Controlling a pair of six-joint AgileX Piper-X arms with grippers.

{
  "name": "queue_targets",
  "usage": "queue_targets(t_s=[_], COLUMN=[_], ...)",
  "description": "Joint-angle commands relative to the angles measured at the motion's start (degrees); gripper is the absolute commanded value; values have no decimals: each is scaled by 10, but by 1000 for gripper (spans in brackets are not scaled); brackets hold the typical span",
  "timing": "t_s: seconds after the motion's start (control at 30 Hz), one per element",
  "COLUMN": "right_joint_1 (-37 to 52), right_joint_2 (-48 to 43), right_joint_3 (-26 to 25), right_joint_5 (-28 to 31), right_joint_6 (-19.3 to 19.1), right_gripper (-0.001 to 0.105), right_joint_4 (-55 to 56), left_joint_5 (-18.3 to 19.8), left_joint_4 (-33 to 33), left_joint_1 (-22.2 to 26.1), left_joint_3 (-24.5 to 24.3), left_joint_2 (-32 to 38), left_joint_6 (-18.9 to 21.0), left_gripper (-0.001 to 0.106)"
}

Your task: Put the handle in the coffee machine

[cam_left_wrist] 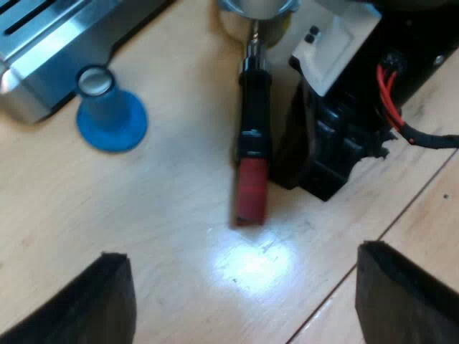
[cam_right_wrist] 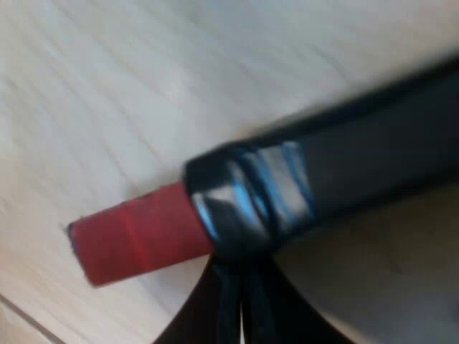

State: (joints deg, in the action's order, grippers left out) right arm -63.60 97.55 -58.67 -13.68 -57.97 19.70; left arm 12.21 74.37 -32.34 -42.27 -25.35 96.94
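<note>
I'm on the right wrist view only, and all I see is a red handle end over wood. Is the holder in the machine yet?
Observer: No. The holder lies loose on the wooden table, not locked in.
Operator: Where's the machine from there?
Observer: The espresso machine stands just past a blue tamper, which sits upright on the table by its base.
Operator: Is my left gripper free to help?
Observer: Yes. The left gripper is open and holds nothing. It hovers short of the handle's red end.
</note>
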Motion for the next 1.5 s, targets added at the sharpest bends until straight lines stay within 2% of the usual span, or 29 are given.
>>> queue_targets(t_s=[0.03,0.2,0.37,0.57,0.63,0.73,1.0,1.27,1.3,1.37,1.43,1.5], right_joint_1=[-1,-1,-1,-10,-15,-21,-21,-21,-21,-21,-19,-19], right_joint_2=[18,21,9,-14,-28,-48,-121,-194,-206,-217,-226,-232], right_joint_3=[-31,-49,-51,-51,-51,-51,-51,-51,-51,-51,-51,-51], right_joint_5=[11,41,44,60,81,112,188,239,251,263,267,273], right_joint_6=[-4,-10,-10,-16,-45,-67,-78,-80,-97,-106,-106,-106], right_gripper=[0,0,0,0,0,0,0,0,0,4,17,35], right_joint_4=[-7,-11,3,84,137,192,274,317,322,322,322,322], left_joint_5=[-4,-4,-4,-4,-4,-4,-4,-4,-4,-4,3,4], left_joint_4=[4,4,3,0,-3,-10,-16,-18,-19,-19,-19,-19], left_joint_1=[3,3,3,3,3,3,3,3,3,3,3,3], left_joint_3=[0,0,0,0,0,0,0,0,0,0,0,0], left_joint_2=[0,0,0,0,0,0,0,0,0,0,0,0], left_joint_6=[0,0,0,0,0,0,0,0,0,0,0,0], left_gripper=[64,64,64,64,64,64,64,64,64,64,64,64])
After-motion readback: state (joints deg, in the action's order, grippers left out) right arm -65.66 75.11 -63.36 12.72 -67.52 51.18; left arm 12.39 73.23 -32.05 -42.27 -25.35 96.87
